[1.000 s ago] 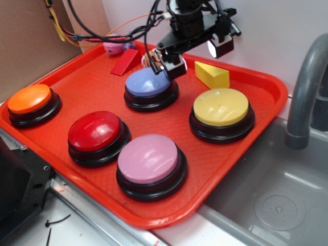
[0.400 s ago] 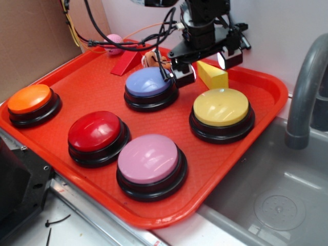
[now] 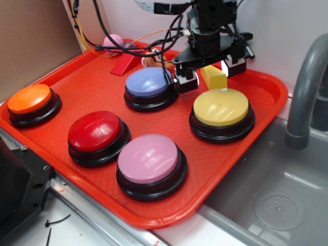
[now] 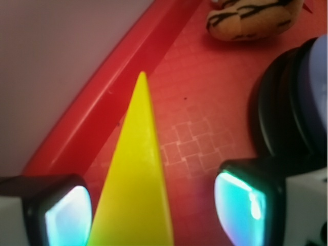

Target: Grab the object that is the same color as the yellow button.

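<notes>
1. The tool [image 3: 210, 75] hangs low over the far side of the red tray [image 3: 266, 97], its two fingers spread wide and gripping nothing.
2. The yellow wedge [image 3: 214, 76] lies on the tray floor between those fingers, at about 12 o'clock from the yellow button [image 3: 221, 107] and just beyond it.
3. In the wrist view the yellow wedge [image 4: 137, 184] rises as a narrow spike from the bottom edge, its tip pointing to 12 o'clock, with the left pad [image 4: 61, 215] at its 9 o'clock side and the right pad [image 4: 241, 202] at 3 o'clock.
4. The wedge sits off centre in the gap: close against the left pad, well clear of the right one; whether it touches the left pad cannot be told.
5. The blue button [image 3: 149, 83] stands at 9 o'clock from the tool, its black base just beside the right-hand finger in the wrist view.
6. A striped plush toy [image 4: 251, 19] lies at 2 o'clock from the wedge's tip in the wrist view, near the tray's raised rim.
7. Nearer the camera sit the pink button [image 3: 148, 159], the red button [image 3: 95, 131] and the orange button [image 3: 29, 99]; a red wedge [image 3: 124, 63] rests at the tray's far edge.
</notes>
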Controlling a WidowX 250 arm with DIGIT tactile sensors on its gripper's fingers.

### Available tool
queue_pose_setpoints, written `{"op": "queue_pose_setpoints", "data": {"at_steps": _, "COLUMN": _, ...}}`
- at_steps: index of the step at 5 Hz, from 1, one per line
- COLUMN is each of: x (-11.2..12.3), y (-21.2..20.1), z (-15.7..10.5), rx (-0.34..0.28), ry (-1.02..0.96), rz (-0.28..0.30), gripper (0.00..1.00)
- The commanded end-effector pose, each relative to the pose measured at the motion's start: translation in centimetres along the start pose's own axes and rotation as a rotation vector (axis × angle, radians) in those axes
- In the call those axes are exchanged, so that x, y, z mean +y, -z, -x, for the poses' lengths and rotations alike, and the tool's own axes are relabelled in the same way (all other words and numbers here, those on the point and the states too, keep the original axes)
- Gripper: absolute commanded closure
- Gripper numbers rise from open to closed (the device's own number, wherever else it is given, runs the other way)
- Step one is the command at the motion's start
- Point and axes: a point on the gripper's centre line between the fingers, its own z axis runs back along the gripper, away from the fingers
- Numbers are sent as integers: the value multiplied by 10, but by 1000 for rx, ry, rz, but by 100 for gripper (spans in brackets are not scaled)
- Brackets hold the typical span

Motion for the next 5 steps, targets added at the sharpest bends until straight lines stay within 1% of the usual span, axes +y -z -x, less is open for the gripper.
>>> {"op": "queue_pose_setpoints", "data": {"at_steps": 1, "x": -14, "y": -18, "z": -18, "rx": 72, "ry": 69, "rz": 120, "gripper": 100}}
{"op": "queue_pose_setpoints", "data": {"at_steps": 2, "x": -11, "y": -29, "z": -13, "rx": 95, "ry": 150, "rz": 138, "gripper": 100}}
{"op": "queue_pose_setpoints", "data": {"at_steps": 3, "x": -6, "y": -53, "z": -13, "rx": 145, "ry": 287, "rz": 169, "gripper": 100}}
{"op": "queue_pose_setpoints", "data": {"at_steps": 4, "x": 10, "y": -91, "z": -25, "rx": 174, "ry": 464, "rz": 201, "gripper": 100}}
{"op": "queue_pose_setpoints", "data": {"at_steps": 5, "x": 33, "y": -130, "z": -39, "rx": 168, "ry": 553, "rz": 137, "gripper": 100}}
